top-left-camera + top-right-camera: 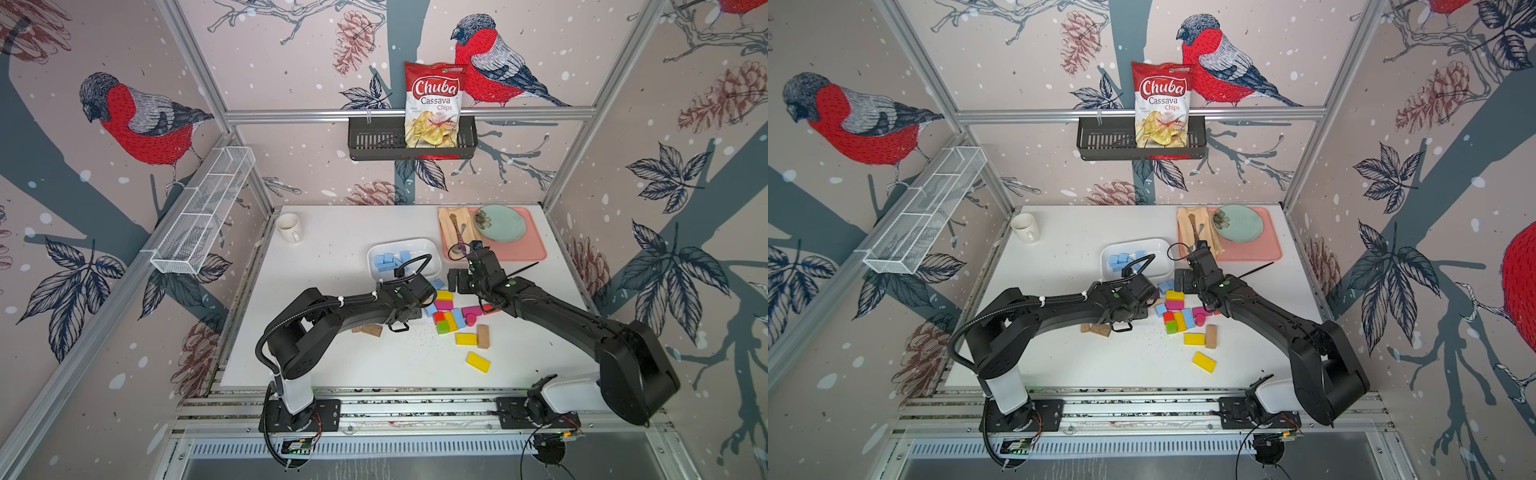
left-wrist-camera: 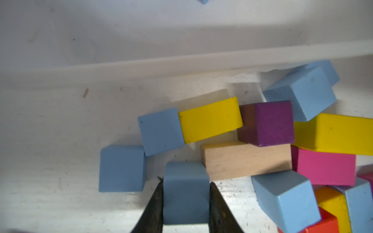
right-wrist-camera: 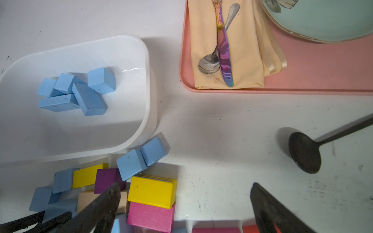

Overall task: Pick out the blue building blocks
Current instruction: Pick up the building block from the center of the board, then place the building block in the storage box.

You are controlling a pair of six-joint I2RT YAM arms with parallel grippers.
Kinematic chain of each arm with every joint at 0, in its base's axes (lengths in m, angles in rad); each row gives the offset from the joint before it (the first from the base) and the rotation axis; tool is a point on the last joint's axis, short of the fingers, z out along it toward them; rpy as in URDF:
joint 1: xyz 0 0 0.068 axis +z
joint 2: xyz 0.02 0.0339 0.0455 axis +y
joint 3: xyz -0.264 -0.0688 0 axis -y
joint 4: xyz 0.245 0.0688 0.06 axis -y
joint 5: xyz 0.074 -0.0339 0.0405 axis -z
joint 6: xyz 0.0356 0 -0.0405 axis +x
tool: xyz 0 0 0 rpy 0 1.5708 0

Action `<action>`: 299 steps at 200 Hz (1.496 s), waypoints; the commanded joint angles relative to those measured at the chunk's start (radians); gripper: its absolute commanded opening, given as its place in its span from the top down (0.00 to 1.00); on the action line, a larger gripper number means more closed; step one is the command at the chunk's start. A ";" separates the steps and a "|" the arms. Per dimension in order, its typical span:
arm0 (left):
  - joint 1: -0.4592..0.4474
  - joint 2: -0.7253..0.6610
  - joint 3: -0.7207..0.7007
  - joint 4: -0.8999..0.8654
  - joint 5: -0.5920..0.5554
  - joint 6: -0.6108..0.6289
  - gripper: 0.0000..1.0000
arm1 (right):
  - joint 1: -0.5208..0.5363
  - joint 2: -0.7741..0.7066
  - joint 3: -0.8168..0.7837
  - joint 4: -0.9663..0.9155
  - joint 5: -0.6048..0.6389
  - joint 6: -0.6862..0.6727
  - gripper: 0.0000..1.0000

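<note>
Left gripper [image 2: 186,182]: narrow, seemingly pinching 1 blue cube [image 2: 185,201] | right gripper [image 3: 185,184]: wide open, empty, over bench [image 3: 222,131] | 5 blue building blocks [image 3: 80,92] in white tray [image 3: 141,60], others in mixed pile [image 3: 151,191] beside it

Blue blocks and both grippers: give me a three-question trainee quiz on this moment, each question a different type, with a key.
1. True or false: the left gripper has its fingers against two opposite sides of a blue cube.
2. Multiple choice: the blue blocks already sorted lie in A) the white bin, B) the pink tray, C) the wire basket.
3. Fill in: the right gripper is ___, holding nothing.
Key: 1 true; 2 A; 3 open.
</note>
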 commanded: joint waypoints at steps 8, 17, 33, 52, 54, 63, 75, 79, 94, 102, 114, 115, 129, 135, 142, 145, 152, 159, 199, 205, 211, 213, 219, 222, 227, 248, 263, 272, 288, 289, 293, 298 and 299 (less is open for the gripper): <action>-0.002 -0.012 0.005 -0.037 -0.038 -0.019 0.83 | -0.003 -0.010 -0.007 0.024 -0.008 0.019 0.01; -0.002 -0.024 0.005 -0.042 -0.053 -0.019 0.86 | -0.004 -0.012 -0.007 0.024 -0.007 0.018 0.00; -0.003 -0.050 0.010 -0.056 -0.078 -0.019 0.88 | -0.006 -0.018 -0.007 0.024 -0.006 0.018 0.01; -0.003 -0.096 0.026 -0.066 -0.093 -0.005 0.89 | -0.010 -0.024 -0.007 0.024 -0.001 0.019 0.01; -0.002 -0.100 0.028 -0.067 -0.096 -0.003 0.90 | -0.011 -0.025 -0.008 0.024 -0.001 0.020 0.01; -0.002 -0.120 0.043 -0.072 -0.114 0.009 0.90 | -0.013 -0.028 -0.007 0.022 0.000 0.021 0.01; -0.001 -0.140 0.072 -0.083 -0.150 0.023 0.91 | -0.014 -0.035 -0.007 0.023 0.000 0.024 0.01; 0.002 -0.143 0.083 -0.085 -0.161 0.033 0.92 | -0.014 -0.037 -0.008 0.023 0.000 0.024 0.01; 0.029 -0.141 0.127 -0.075 -0.173 0.073 0.92 | -0.015 -0.044 -0.010 0.026 -0.001 0.026 0.01; 0.051 -0.130 0.155 -0.068 -0.158 0.092 0.92 | -0.015 -0.049 -0.011 0.027 -0.002 0.029 0.00; 0.081 -0.105 0.197 -0.061 -0.141 0.115 0.92 | -0.015 -0.059 -0.015 0.028 -0.005 0.030 0.00; 0.083 -0.103 0.201 -0.059 -0.141 0.118 0.92 | -0.015 -0.059 -0.015 0.028 -0.005 0.030 0.00; 0.108 -0.068 0.253 -0.049 -0.144 0.149 0.93 | -0.014 -0.071 -0.017 0.025 -0.009 0.030 0.00; 0.117 -0.050 0.279 -0.048 -0.146 0.162 0.93 | -0.014 -0.077 -0.019 0.022 -0.008 0.030 0.01; 0.128 -0.024 0.311 -0.048 -0.148 0.177 0.94 | -0.015 -0.085 -0.023 0.023 -0.008 0.031 0.00; 0.132 -0.014 0.327 -0.050 -0.149 0.183 0.94 | -0.015 -0.090 -0.027 0.023 -0.007 0.032 0.00; 0.141 0.018 0.363 -0.055 -0.145 0.192 0.94 | -0.016 -0.098 -0.032 0.024 -0.004 0.033 0.00; 0.149 0.049 0.403 -0.062 -0.142 0.202 0.94 | -0.016 -0.107 -0.035 0.024 -0.002 0.033 0.01; 0.182 0.220 0.596 -0.075 -0.114 0.234 0.94 | -0.017 -0.124 -0.040 0.012 0.011 0.039 0.01; 0.187 0.248 0.628 -0.082 -0.104 0.237 0.94 | -0.017 -0.124 -0.040 0.010 0.014 0.039 0.01; 0.192 0.276 0.658 -0.091 -0.094 0.238 0.94 | -0.017 -0.125 -0.039 0.007 0.018 0.040 0.01; 0.193 0.284 0.670 -0.093 -0.091 0.239 0.94 | -0.017 -0.124 -0.039 0.005 0.019 0.041 0.01; 0.195 0.310 0.701 -0.099 -0.085 0.243 0.94 | -0.017 -0.124 -0.036 0.000 0.023 0.042 0.01; 0.198 0.323 0.715 -0.103 -0.078 0.243 0.94 | -0.017 -0.124 -0.035 -0.003 0.024 0.044 0.01; 0.200 0.345 0.741 -0.111 -0.068 0.244 0.93 | -0.017 -0.124 -0.031 -0.009 0.027 0.044 0.01; 0.206 0.426 0.840 -0.141 -0.043 0.245 0.92 | -0.019 -0.125 -0.024 -0.022 0.041 0.050 0.01; 0.209 0.473 0.890 -0.154 -0.039 0.251 0.92 | -0.019 -0.153 -0.027 -0.027 0.050 0.054 0.01; 0.211 0.495 0.912 -0.161 -0.034 0.249 0.92 | -0.019 -0.157 -0.027 -0.028 0.054 0.056 0.01; 0.215 0.524 0.934 -0.174 -0.021 0.240 0.91 | -0.020 -0.161 -0.030 -0.035 0.058 0.059 0.01; 0.215 0.525 0.934 -0.174 -0.020 0.240 0.91 | -0.020 -0.161 -0.030 -0.036 0.059 0.059 0.00; 0.215 0.528 0.934 -0.173 -0.017 0.237 0.91 | -0.020 -0.160 -0.031 -0.035 0.061 0.059 0.01; 0.215 0.531 0.931 -0.171 -0.015 0.235 0.90 | -0.020 -0.161 -0.035 -0.036 0.061 0.059 0.01; 0.215 0.530 0.931 -0.171 -0.015 0.235 0.91 | -0.020 -0.161 -0.034 -0.036 0.061 0.060 0.01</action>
